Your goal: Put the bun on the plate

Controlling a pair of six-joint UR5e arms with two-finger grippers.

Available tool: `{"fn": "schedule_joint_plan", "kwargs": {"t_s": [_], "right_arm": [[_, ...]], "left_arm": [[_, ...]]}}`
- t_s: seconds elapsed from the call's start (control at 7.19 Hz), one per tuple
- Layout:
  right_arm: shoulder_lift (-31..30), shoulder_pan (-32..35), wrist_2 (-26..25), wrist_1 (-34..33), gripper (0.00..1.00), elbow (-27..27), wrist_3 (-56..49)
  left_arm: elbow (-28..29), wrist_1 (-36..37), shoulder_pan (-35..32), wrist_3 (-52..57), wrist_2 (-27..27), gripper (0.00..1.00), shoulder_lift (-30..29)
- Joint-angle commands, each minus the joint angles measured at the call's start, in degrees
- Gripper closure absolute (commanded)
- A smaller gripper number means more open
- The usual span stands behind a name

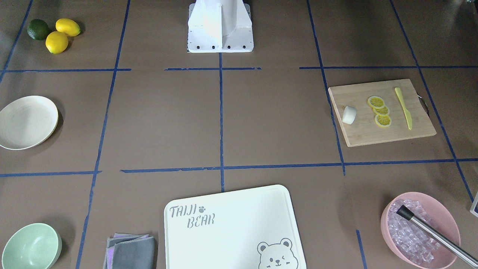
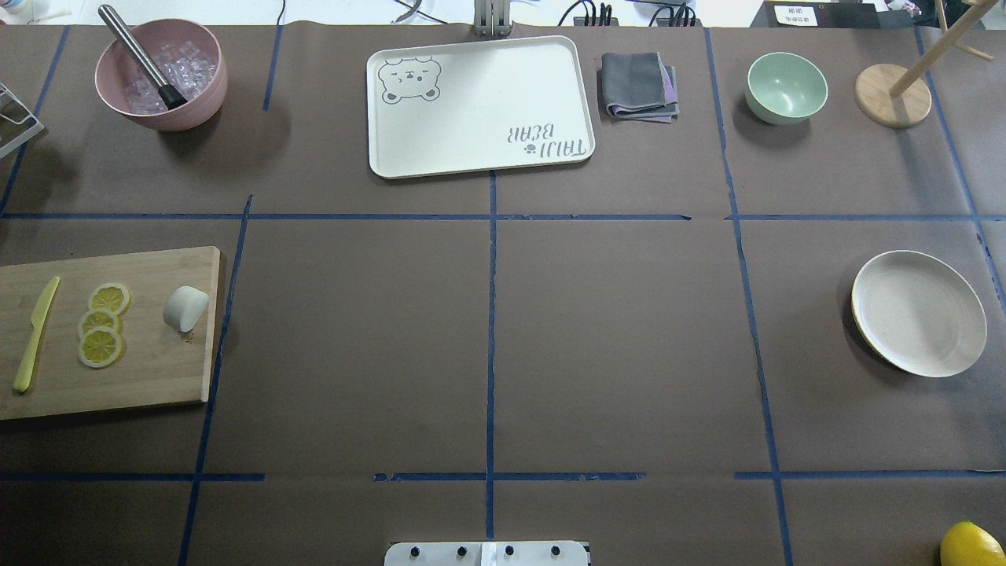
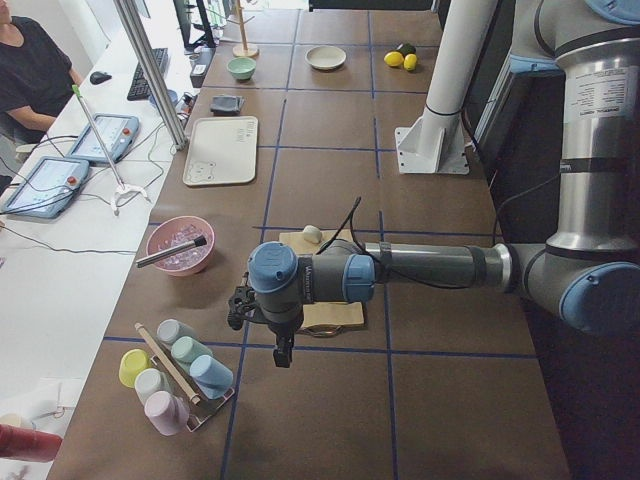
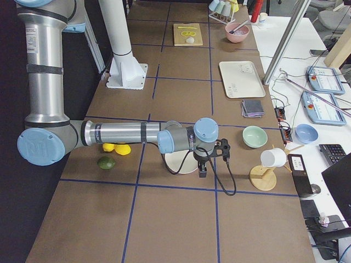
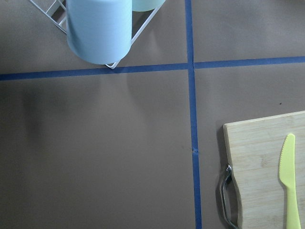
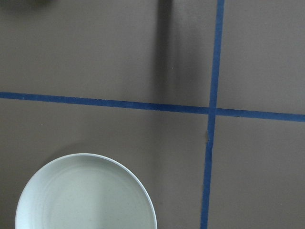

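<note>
Bun (image 2: 185, 308), small white rounded matte block: report position. (Desk)

I read it lying on the rectangular bamboo cutting board (image 2: 149, 369), at the edge nearest table centre, just beside three yellow lemon slices (image 2: 100, 322). The round, shallow cream-white plate (image 2: 918, 313) is bare and well apart from it, across the table on my right side. (Operator)

End effectors? (Desk)

Left gripper (image 3: 283, 352) hangs off the board's handle end, away from the bun. Right gripper (image 4: 202, 171) hangs beside the plate. The bun is in neither. I cannot tell from the side views whether the fingers are spread or closed. (Operator)

Failure modes? (Desk)

My judgement:
1. The smooth curved sides may let the bun roll or squirt out under an off-centre pinch and go off the board edge.
2. A wide approach may drag the slices.
3. The long carry, or a hand-over between arms, risks a drop.
4. Release near the low rim may let it roll off. (Operator)
</note>
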Motion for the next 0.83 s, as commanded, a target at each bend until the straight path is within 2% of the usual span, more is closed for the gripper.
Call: {"fn": "schedule_joint_plan", "kwargs": {"t_s": [0.0, 0.14, 0.28, 0.56, 0.7], "right_arm": [[-3.28, -5.14, -2.98, 13.58, 0.01, -0.88, 13.72], [-4.42, -9.42, -3.5, 15.45, 0.01, -1.06, 17.27], [-4.78, -10.86, -4.29, 19.73, 0.01, -4.55, 17.48], [-4.96, -13.32, -4.39, 32.82, 0.01, -11.5, 23.78], [-5.05, -13.85, -4.39, 34.09, 0.02, -12.13, 24.33]], "left_arm": [[-0.28, 0.01, 0.0, -0.01, 0.0, 0.0, -0.21], [-0.28, 0.01, 0.0, -0.01, 0.0, 0.0, -0.21], [-0.28, 0.01, 0.0, -0.01, -0.09, 0.0, -0.29], [-0.28, 0.01, 0.0, -0.01, -0.09, 0.0, -0.29], [-0.28, 0.01, 0.0, -0.1, -0.09, 0.0, -0.3]]}}
